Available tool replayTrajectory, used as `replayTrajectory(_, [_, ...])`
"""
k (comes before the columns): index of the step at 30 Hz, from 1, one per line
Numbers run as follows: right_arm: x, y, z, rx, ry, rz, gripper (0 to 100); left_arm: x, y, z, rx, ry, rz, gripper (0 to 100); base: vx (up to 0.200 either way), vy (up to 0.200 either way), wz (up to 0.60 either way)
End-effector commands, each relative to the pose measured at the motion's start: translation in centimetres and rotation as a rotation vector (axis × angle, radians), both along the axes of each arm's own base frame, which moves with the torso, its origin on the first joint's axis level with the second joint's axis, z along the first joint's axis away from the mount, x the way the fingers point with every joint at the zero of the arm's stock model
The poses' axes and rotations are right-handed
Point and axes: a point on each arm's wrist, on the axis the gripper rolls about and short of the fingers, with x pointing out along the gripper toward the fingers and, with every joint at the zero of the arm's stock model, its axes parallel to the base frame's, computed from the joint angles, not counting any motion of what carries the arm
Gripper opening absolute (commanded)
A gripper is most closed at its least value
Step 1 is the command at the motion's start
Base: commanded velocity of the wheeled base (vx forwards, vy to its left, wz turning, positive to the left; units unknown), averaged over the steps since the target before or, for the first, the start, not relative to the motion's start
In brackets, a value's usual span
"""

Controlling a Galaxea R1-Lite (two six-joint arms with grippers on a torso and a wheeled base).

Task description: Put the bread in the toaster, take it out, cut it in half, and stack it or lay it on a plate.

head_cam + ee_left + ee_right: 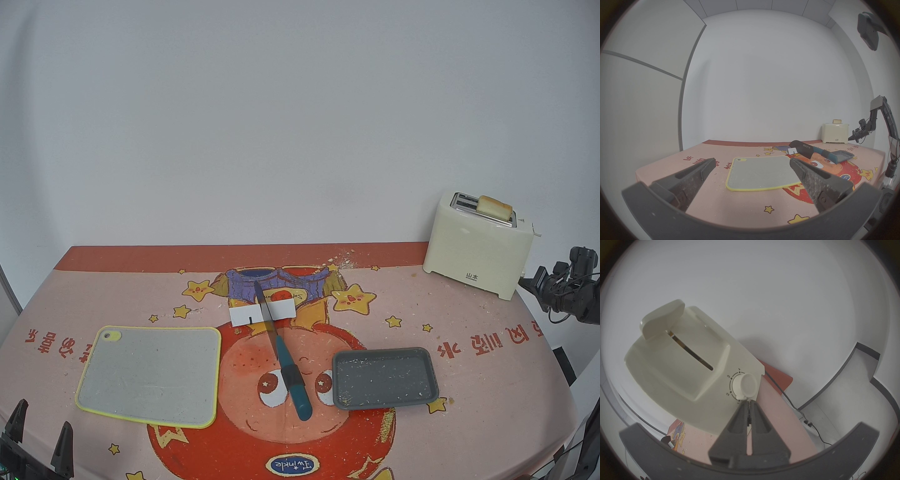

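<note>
Tablecloth (487, 375) pink, cartoon print; white wall (300, 125) behind. L gripper (752, 161) spread; R gripper (748, 403) pressed together by toaster (475, 253).

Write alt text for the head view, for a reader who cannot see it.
A slice of bread sticks up from the cream toaster at the far right of the table, with the right gripper close beside the toaster. Nearer, from left to right, lie a grey cutting board, a teal-handled knife and a grey tray.

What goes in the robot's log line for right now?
bread sticking up from toaster | right end effector shut, near dial | left end effector open | knife between cutting board and tray
</note>
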Motion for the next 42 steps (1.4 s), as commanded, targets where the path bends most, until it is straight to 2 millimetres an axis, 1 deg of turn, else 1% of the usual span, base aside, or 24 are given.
replayTrajectory(1, [-0.2, 0.1, 0.1, -0.001, 0.000, 0.003, 0, 0.0, 0.0, -0.5, -0.001, 0.001, 0.001, 100, 0.000, 0.000, 0.00])
replayTrajectory(6, [-0.7, 0.5, -0.1, 0.002, 0.018, 0.007, 0, 0.0, 0.0, -0.5, -0.001, 0.002, 0.000, 100, 0.000, 0.000, 0.00])
replayTrajectory(8, [-1.0, 0.9, 0.3, 0.000, 0.013, 0.015, 0, 0.0, 0.0, -0.5, 0.001, 0.001, 0.000, 100, 0.000, 0.000, 0.00])
replayTrajectory(14, [-1.1, 1.4, 1.0, -0.004, -0.003, 0.027, 0, 0.0, 0.0, -0.5, 0.001, 0.001, 0.001, 100, 0.000, 0.000, 0.00])
replayTrajectory(17, [-1.3, 1.8, 1.0, -0.001, 0.002, 0.034, 0, 0.0, 0.0, -0.5, 0.001, 0.001, 0.000, 100, 0.000, 0.000, 0.00])
replayTrajectory(20, [-1.4, 2.7, 1.0, 0.001, 0.010, 0.058, 0, 0.0, 0.0, -0.5, 0.001, 0.001, 0.000, 100, 0.000, 0.000, 0.00])
replayTrajectory(24, [-1.4, 2.6, 1.0, -0.011, 0.011, 0.042, 0, 0.0, 0.0, -0.5, -0.001, 0.001, 0.000, 100, 0.000, 0.000, 0.00])
replayTrajectory(28, [-1.4, 3.0, 0.9, -0.009, 0.014, 0.050, 0, 0.0, 0.0, -0.5, 0.001, 0.001, 0.000, 100, 0.000, 0.000, 0.00])
replayTrajectory(35, [-1.6, 5.1, 1.4, -0.007, 0.012, 0.109, 0, 0.0, 0.0, -0.5, 0.001, 0.001, 0.000, 100, 0.000, 0.000, 0.00])
replayTrajectory(39, [-1.7, 6.9, 1.3, -0.008, 0.024, 0.149, 0, 0.0, 0.0, -0.5, 0.001, 0.001, 0.000, 100, 0.000, 0.000, 0.00])
replayTrajectory(42, [-1.7, 7.3, 1.2, -0.018, 0.032, 0.145, 0, 0.0, 0.0, -0.5, 0.001, 0.002, 0.001, 100, 0.000, 0.000, 0.00])
